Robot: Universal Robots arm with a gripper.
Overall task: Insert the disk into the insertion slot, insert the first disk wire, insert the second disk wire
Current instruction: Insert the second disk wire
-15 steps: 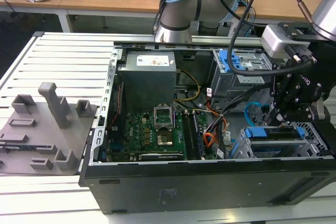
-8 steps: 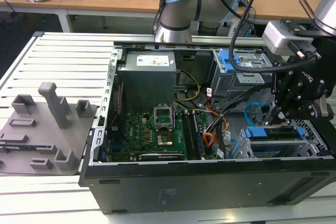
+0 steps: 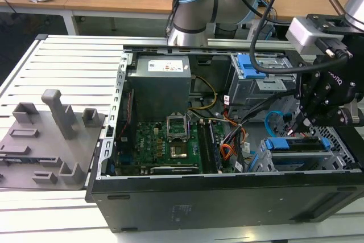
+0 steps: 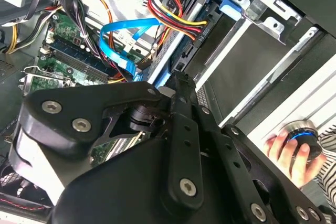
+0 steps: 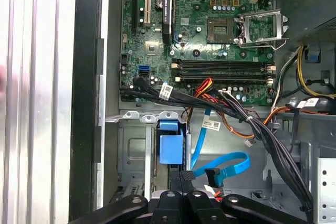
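The disk (image 3: 296, 143), in its blue carrier, lies inside the insertion slot (image 3: 260, 162), the low grey cage at the exterior view's right front of the open case. My gripper (image 3: 300, 122) hangs just above the disk's rear edge. In the first wrist view the gripper (image 5: 182, 184) has its fingers close together beside a small black plug, from which a blue wire (image 5: 198, 140) runs. In the second wrist view a red, yellow and black wire bundle (image 4: 173, 11) ends in a plug (image 4: 202, 31) at the disk's rear edge, just beyond the gripper (image 4: 176, 85).
The motherboard (image 5: 210, 24) and the power supply (image 3: 159, 86) fill the case's middle. A taller bay with a blue latch (image 3: 250, 66) stands behind the gripper. Another blue cable loop (image 5: 231, 162) and black cable bundles (image 5: 273, 140) lie close by. A person's hand (image 4: 286, 153) holds a round device outside the case.
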